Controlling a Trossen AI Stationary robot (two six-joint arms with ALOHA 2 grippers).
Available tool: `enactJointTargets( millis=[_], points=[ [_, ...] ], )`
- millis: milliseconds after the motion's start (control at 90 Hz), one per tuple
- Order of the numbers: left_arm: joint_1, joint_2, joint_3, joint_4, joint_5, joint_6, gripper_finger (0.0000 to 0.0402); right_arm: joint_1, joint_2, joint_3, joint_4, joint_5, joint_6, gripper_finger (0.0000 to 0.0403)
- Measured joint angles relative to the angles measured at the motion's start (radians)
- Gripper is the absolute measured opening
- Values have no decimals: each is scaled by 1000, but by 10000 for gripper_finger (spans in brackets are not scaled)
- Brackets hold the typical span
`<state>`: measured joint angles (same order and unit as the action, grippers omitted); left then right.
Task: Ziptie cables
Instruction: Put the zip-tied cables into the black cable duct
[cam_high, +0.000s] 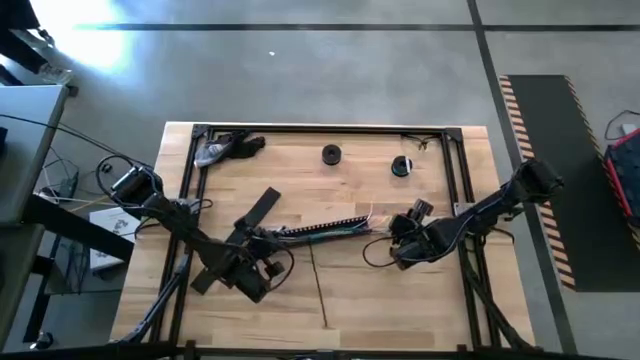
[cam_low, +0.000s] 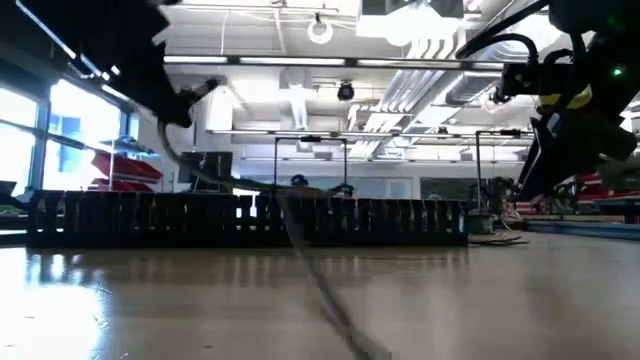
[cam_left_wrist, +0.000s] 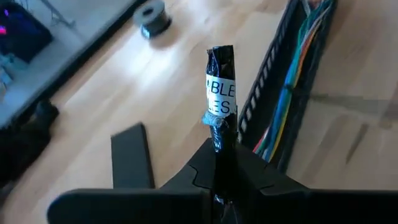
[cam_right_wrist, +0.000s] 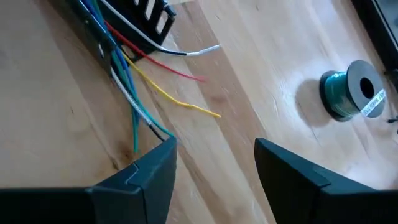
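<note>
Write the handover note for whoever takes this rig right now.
Left gripper: shut on a black labelled packet, beside the slotted channel.
Right gripper: open, empty, just off the cables' loose ends.
Cables lie in the channel, ends fanned out on the table.
Done: no ziptie visible around the cables.
Left: bundle and tie them.

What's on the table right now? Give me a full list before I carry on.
Cables: one loose bundle, blue, red, yellow and white, spilling from the channel's right end.
Channel: one, black, slotted, mid-table.
Wire spools: two, dark, near the far edge; the right one wound with green wire.
Flat strip: one, black, left of the channel.
Labelled bag: one, black with a white label, pinched in the left end effector.
Table: one, pale wood, black frame.
Left end effector: shut on the bag, beside the channel's left end.
Right end effector: open, just above the cable tips.
</note>
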<state>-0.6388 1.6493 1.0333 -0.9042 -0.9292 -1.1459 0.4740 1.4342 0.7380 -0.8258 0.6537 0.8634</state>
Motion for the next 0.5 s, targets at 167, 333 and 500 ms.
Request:
enactJointTargets(
  millis=[167,333,500],
  points=[
    [-4,0,-47,-15,40,-75,22,0,0,0,13,-2,-15,199],
    [-15,0,-51,-25,66,-91,24,0,0,0,15,-2,-16,199],
    [-31,0,-51,-38,121,-97,25,0,0,0,16,-3,-16,199]
  ],
)
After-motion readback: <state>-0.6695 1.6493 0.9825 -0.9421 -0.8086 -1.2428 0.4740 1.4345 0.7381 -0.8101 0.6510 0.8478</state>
